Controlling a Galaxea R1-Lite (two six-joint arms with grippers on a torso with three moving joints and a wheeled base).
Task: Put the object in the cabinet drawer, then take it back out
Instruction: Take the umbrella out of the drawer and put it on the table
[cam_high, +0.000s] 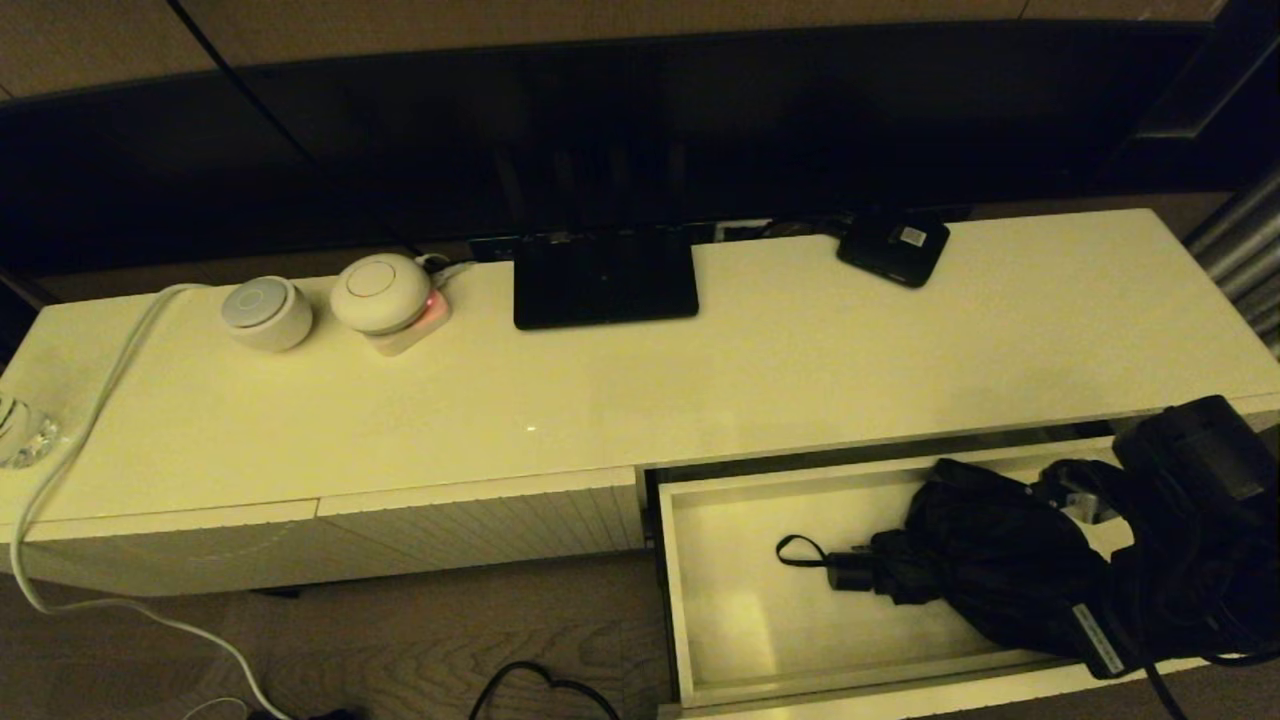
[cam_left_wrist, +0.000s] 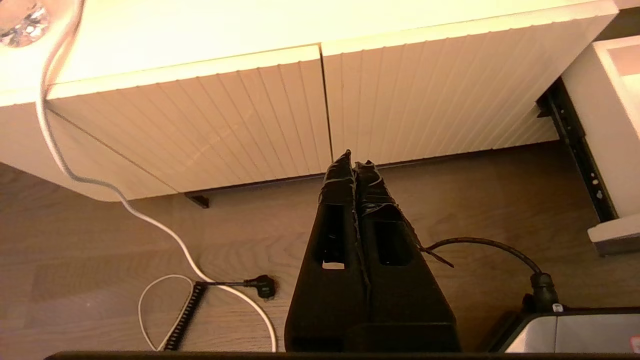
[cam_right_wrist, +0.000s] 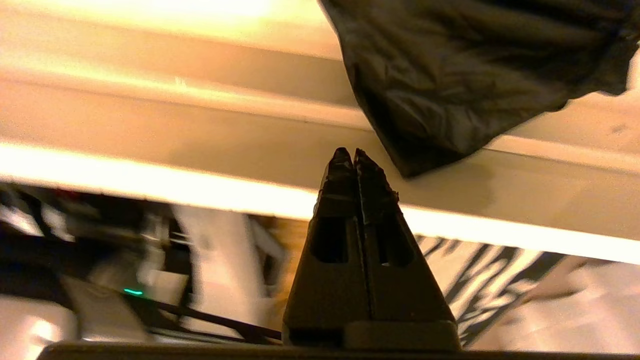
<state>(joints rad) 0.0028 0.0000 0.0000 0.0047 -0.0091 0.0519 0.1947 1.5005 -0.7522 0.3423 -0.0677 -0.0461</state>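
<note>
Cream-white and glossy, the cabinet top runs the width of the head view under a dark screen, with the cabinet drawer pulled open at about 5 o'clock. Inside it lies the object, a black folding umbrella; its short handle and wrist loop point toward 9 o'clock, and its baggy fabric spills toward the drawer's front edge.

In the right wrist view the right gripper has its two fingers pressed together, holding nothing. The umbrella's fabric hangs just beside the fingertips at roughly 1 o'clock, draped over the cream edge of the drawer, apart from the fingers (no contact shows). In the head view the right arm shows as a dark bulk at 4 o'clock, over the drawer's right end and beside the umbrella.

Well off at the cabinet's other end, the left gripper hangs parked above the wooden floor, fingers closed and empty, pointing at the ribbed panels.
</note>
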